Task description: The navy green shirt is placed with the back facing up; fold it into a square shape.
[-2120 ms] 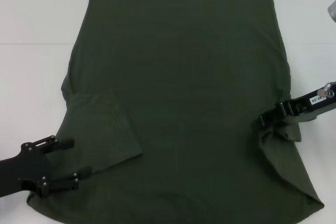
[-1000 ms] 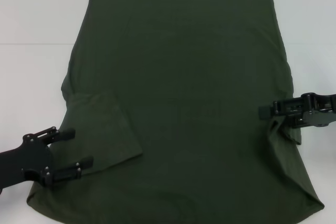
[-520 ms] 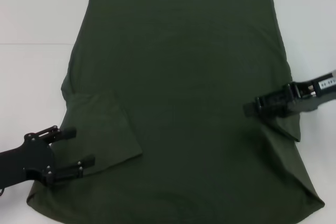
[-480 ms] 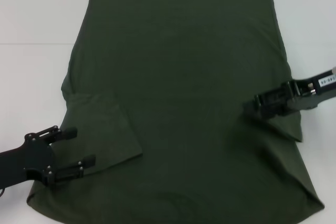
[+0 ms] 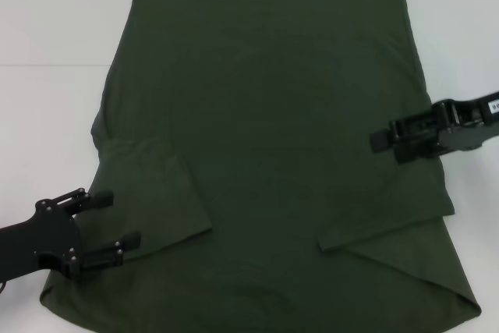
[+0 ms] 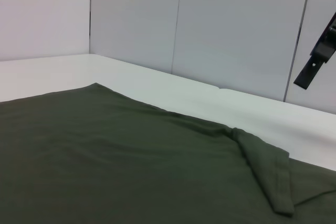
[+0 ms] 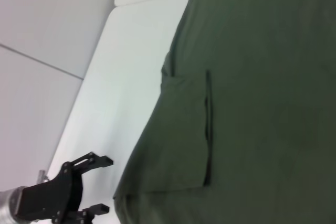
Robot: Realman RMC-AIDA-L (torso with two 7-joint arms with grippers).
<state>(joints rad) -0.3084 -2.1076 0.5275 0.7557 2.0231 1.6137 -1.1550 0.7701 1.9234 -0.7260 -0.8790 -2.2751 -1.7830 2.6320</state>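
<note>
**Both sleeves lie folded in on the olive shirt**

The left gripper [image 5: 109,221] has its fingers [image 5: 100,196] spread wide, holding nothing, and sits at the near left edge of the navy green shirt [image 5: 265,115], just beside the left sleeve [image 5: 152,193], which lies folded inward on the back of the garment. The right gripper [image 5: 383,139] hovers over the shirt's right side with its fingers pointing toward the middle; they are parted. Below it, the right sleeve [image 5: 386,228] lies folded in flat. The shirt is spread back up on the white table [image 5: 47,115], covering most of it. The right wrist view shows the left gripper [image 7: 86,184] beside the left sleeve.
</note>
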